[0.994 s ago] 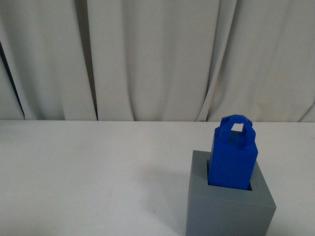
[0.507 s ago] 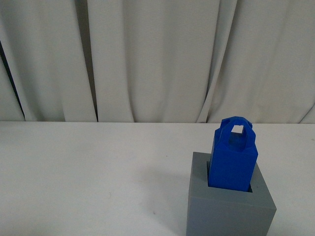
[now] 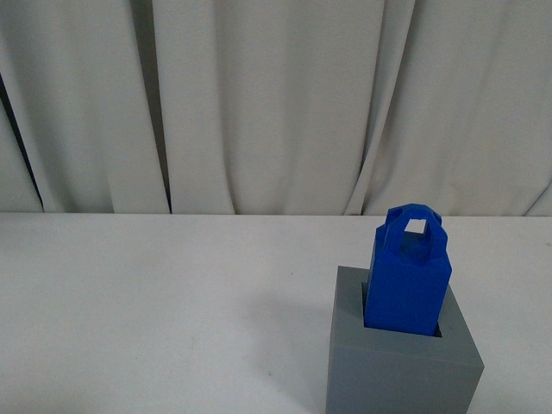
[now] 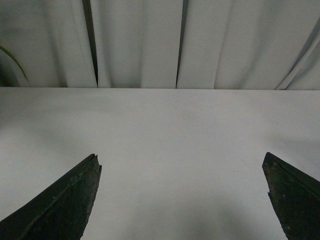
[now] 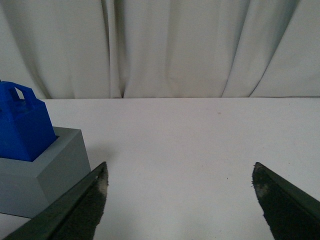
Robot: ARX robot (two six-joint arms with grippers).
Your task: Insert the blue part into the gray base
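Observation:
The blue part (image 3: 408, 276) stands upright with its lower end in the square recess of the gray base (image 3: 398, 366), at the front right of the white table; its loop handle points up. Both also show at the edge of the right wrist view: the blue part (image 5: 22, 122) in the gray base (image 5: 42, 175). My right gripper (image 5: 180, 167) is open and empty, beside the base and apart from it. My left gripper (image 4: 181, 162) is open and empty over bare table. Neither gripper shows in the front view.
A white table (image 3: 155, 302) runs back to pale pleated curtains (image 3: 276, 103). A thin green leaf (image 4: 12, 57) shows at the edge of the left wrist view.

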